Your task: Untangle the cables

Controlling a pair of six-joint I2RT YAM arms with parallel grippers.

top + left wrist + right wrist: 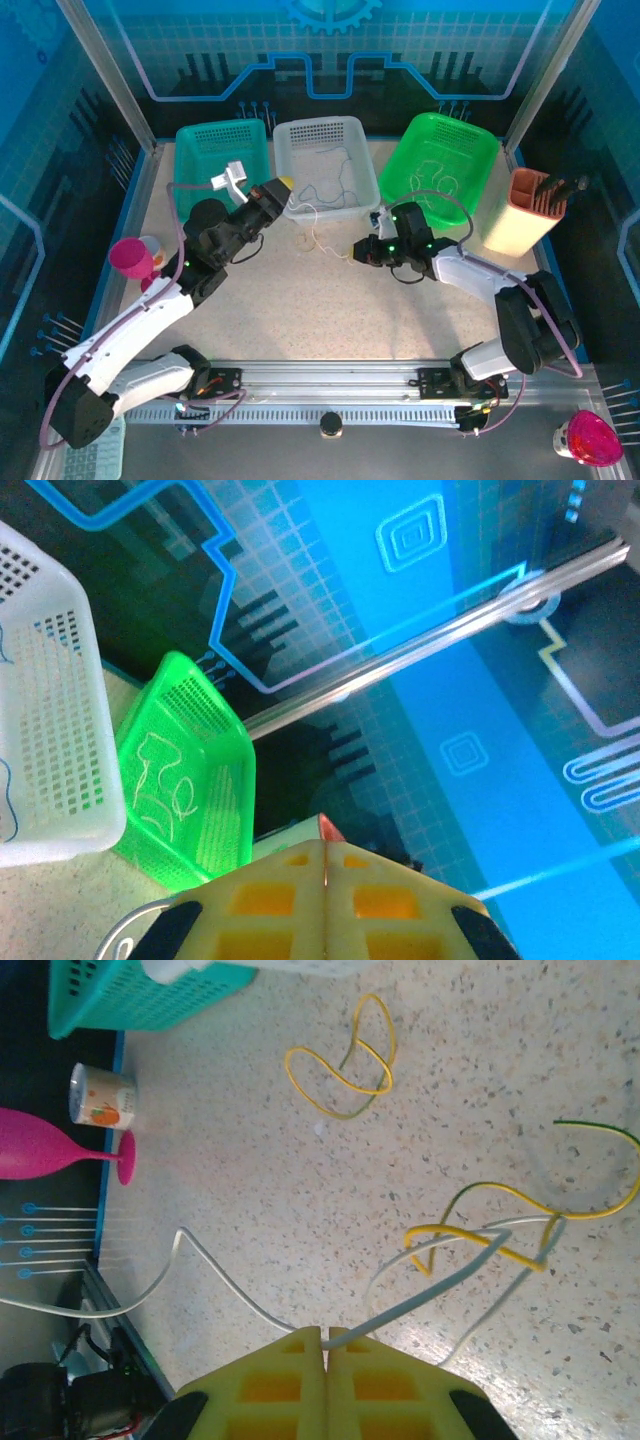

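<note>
The cables (318, 238) lie as thin loose wires on the speckled table in front of the white basket (322, 123). My right gripper (358, 250) hangs just to their right. In the right wrist view the right gripper (325, 1332) is shut on a whitish wire (236, 1278), which runs out to both sides of the jaws. To the right that wire crosses a yellow wire (451, 1229) in a small tangle. A separate yellow loop (289, 1063) lies farther off. My left gripper (284, 184) is raised at the white basket's front left corner. The left gripper (327, 845) is shut on the same whitish wire.
A teal basket (215, 130), the white basket and a green basket (440, 122) stand in a row at the back; thin wires lie in the white and green ones. An orange holder (525, 215) stands at the right. A pink goblet (130, 258) and a small cup (100, 1095) stand at the left edge.
</note>
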